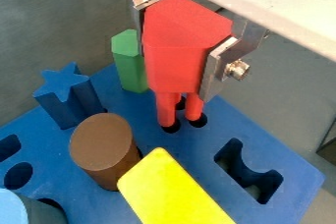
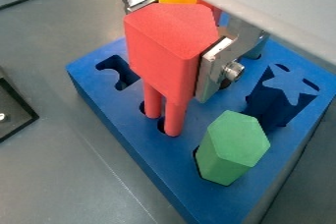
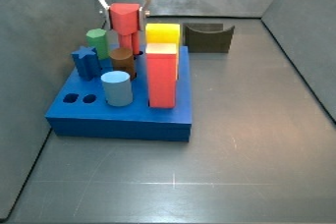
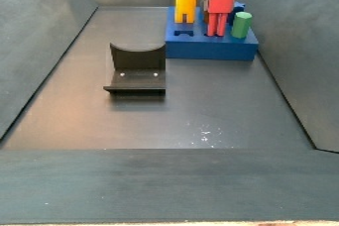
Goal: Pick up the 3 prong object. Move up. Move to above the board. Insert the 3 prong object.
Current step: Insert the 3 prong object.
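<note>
Now gripper [image 1: 187, 43] clamped on 3 prong object [image 1: 178, 46], directly above board [image 1: 282, 203] at far-left corner of floor. Object's long axis vertical; prongs still just above matching holes, slightly off. Remaining travel judged straight down, after small sideways correction.
</note>
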